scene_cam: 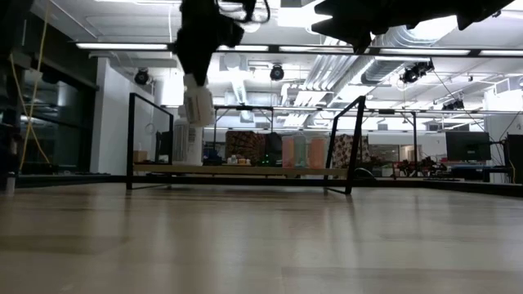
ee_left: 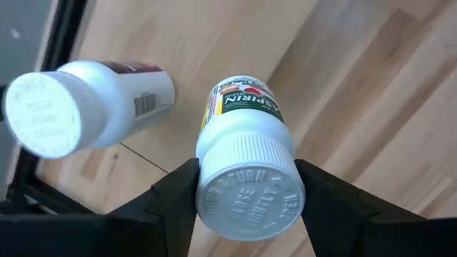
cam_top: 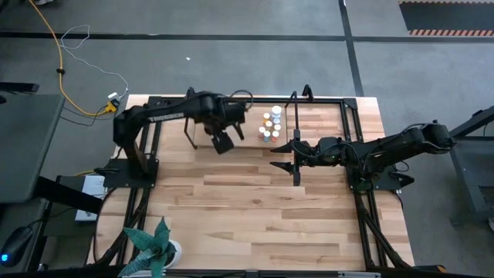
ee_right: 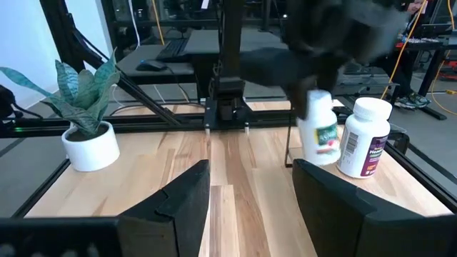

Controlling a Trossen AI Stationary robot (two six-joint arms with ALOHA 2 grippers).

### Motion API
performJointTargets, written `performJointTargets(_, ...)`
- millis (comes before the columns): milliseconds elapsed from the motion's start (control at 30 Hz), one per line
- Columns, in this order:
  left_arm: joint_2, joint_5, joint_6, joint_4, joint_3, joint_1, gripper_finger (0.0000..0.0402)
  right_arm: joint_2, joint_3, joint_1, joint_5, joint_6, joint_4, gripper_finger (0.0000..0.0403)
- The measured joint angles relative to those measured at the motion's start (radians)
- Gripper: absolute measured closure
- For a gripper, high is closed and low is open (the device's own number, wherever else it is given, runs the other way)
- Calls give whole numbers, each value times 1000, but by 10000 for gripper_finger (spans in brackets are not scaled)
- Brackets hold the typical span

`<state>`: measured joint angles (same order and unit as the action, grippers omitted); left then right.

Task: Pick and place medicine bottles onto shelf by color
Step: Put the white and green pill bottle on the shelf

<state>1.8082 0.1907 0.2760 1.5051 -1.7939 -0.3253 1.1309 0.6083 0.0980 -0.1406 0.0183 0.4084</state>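
White plastic aspirin bottle (ee_left: 246, 168): rigid, light, smooth-sided, likely slippery; ribbed cap gives the surest hold. Carried above the shelf (cam_top: 324, 116), clear of the board, left gripper (ee_left: 246, 207) clamped on its cap. Second white bottle (ee_left: 86, 107) stands beside it. Right gripper (ee_right: 250, 193): parted, empty, waiting near the shelf.

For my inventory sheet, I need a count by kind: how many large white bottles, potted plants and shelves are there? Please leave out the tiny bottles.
Large white bottles: 2
Potted plants: 1
Shelves: 1
Total: 4
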Motion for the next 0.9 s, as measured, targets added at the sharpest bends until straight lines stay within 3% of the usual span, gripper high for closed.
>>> performJointTargets(233, 75, -79, -37, -8, 2, -98, 204, 0, 0, 0, 0, 0, 0, 210)
performJointTargets(533, 200, -70, -113, -31, 1, -122, 204, 0, 0, 0, 0, 0, 0, 210)
performJointTargets(900, 217, 6, -142, -61, -18, -146, 204, 0, 0, 0, 0, 0, 0, 210)
